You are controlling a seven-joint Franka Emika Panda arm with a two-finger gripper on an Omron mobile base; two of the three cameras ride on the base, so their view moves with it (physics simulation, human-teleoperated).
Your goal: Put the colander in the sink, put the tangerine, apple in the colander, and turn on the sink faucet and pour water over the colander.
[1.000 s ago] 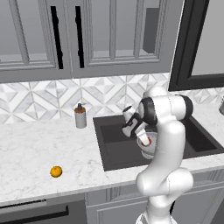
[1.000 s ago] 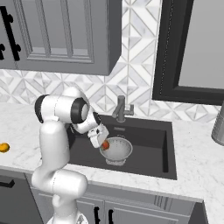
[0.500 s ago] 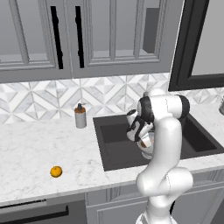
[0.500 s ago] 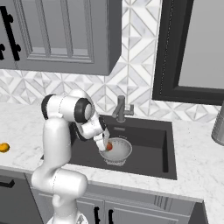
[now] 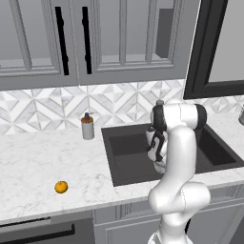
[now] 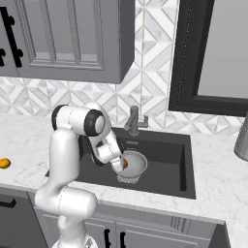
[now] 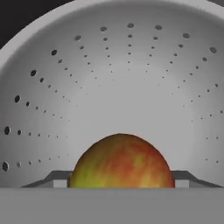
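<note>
Left base view first: your arm rises from the lower right and bends down into the sink, a dark grey basin set in the marble counter; the wrist hides the gripper's tips here, and a sliver of the colander shows just below it; the tangerine lies on the counter well to the left of the sink, near the front edge; a soap dispenser stands by the sink's back left corner against the tiled wall.

Right base view: you have the gripper lowered at the colander's left rim, inside the sink; the apple shows as a small red patch at the gripper's tip, within the bowl; the sink faucet stands upright behind the basin; the tangerine sits at the far left edge on the counter.

Hand view: the apple sits between the two finger tips, red with yellow-green patches, against the perforated inner wall of the colander; the jaws stand wide, one to each side of the fruit (you should note that I cannot tell whether the pads press on it or stand just clear).
</note>
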